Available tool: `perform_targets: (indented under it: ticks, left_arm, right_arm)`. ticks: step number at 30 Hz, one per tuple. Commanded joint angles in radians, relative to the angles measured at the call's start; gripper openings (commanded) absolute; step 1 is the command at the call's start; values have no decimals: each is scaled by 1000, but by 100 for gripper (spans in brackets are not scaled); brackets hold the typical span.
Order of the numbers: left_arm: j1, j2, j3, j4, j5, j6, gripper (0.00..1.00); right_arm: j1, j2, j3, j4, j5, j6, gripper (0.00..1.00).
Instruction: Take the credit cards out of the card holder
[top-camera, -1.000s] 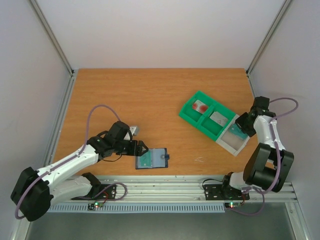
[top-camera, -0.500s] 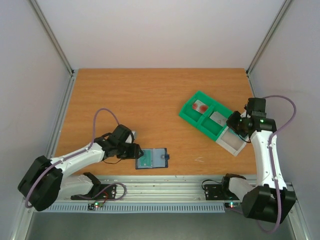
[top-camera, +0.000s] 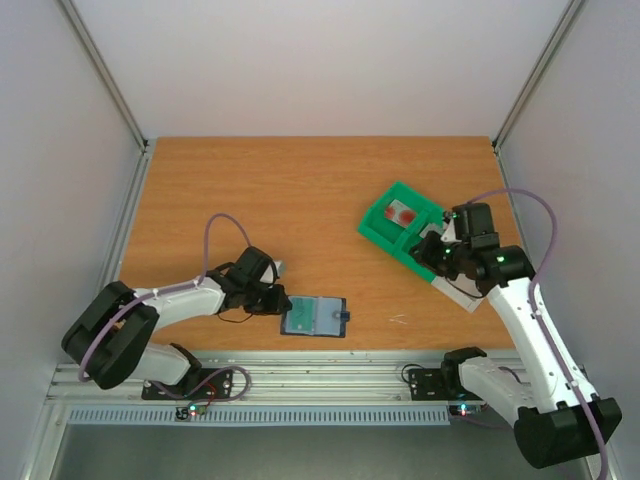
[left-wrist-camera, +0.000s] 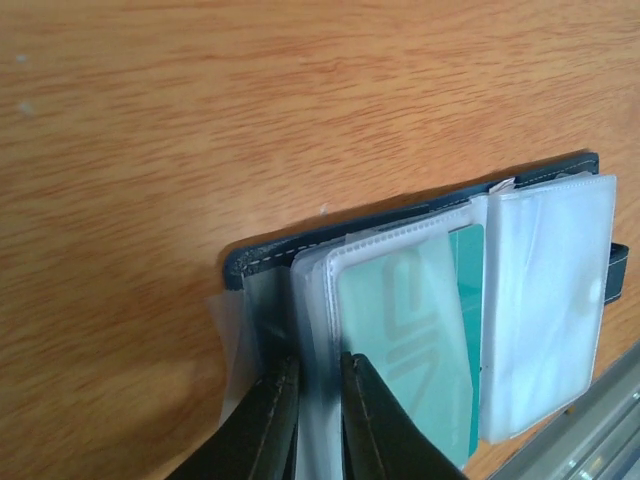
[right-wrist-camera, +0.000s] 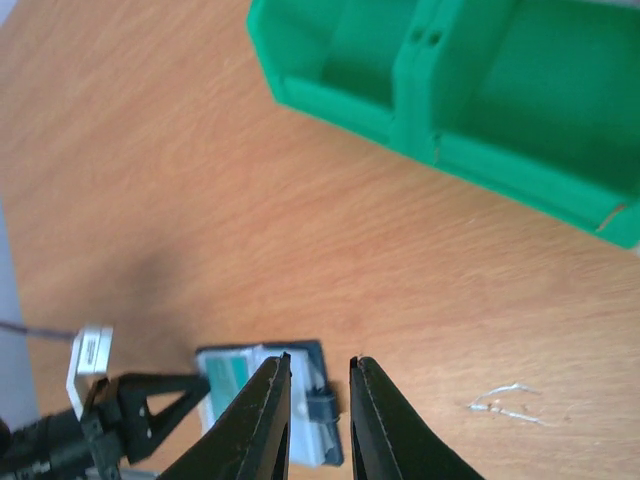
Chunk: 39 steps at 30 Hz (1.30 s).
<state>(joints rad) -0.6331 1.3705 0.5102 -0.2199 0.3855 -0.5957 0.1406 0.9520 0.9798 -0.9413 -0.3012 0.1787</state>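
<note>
The slate-blue card holder (top-camera: 318, 316) lies open near the table's front edge, clear sleeves up. A teal credit card (left-wrist-camera: 410, 330) shows through the top sleeve. My left gripper (left-wrist-camera: 318, 362) is low on the table at the holder's left edge, shut on the holder's clear sleeve edge. My right gripper (right-wrist-camera: 320, 362) hangs high above the table, over the green tray's near side, its jaws a little apart with nothing between them. In the right wrist view the card holder (right-wrist-camera: 325, 398) lies far below its fingertips. A whitish credit card with a red blotch (top-camera: 401, 213) lies in the tray.
The green compartmented tray (top-camera: 380, 232) sits at mid-right, its pale end (top-camera: 452, 288) under my right arm. A small white scratch mark (right-wrist-camera: 505, 400) is on the wood right of the holder. The metal rail (top-camera: 330, 375) runs just in front of the table's front edge.
My left gripper has slid in low and shut on the holder's left edge, nudging the holder slightly right. My right arm has swung left from the tray's end, and its jaws parted a little.
</note>
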Motion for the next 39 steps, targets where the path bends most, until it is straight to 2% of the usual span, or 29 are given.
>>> perform_targets:
  ticks: [1, 3, 8, 15, 21, 25, 31, 39]
  left_arm:
    - [0, 43, -11, 80, 44, -12, 14]
    - [0, 43, -4, 66, 44, -19, 14]
    - [0, -9, 13, -14, 7, -18, 24]
    - [2, -80, 12, -21, 42, -50, 27]
    - [0, -76, -17, 48, 78, -71, 27]
    - [1, -39, -32, 111, 135, -71, 21]
    - [1, 3, -45, 118, 123, -65, 11]
    - [2, 27, -66, 123, 104, -51, 9]
  right_arm:
    - [150, -1, -35, 67, 48, 102, 18]
    - [234, 13, -54, 110, 79, 136, 18]
    - [450, 103, -81, 237, 173, 193, 18]
    - [649, 313, -79, 425, 208, 238, 18]
    - [728, 482, -84, 580, 177, 275, 17]
    - [750, 560, -87, 638, 163, 295, 17]
    - [757, 621, -121, 712, 137, 311, 14]
    - [771, 681, -140, 770, 102, 309, 14]
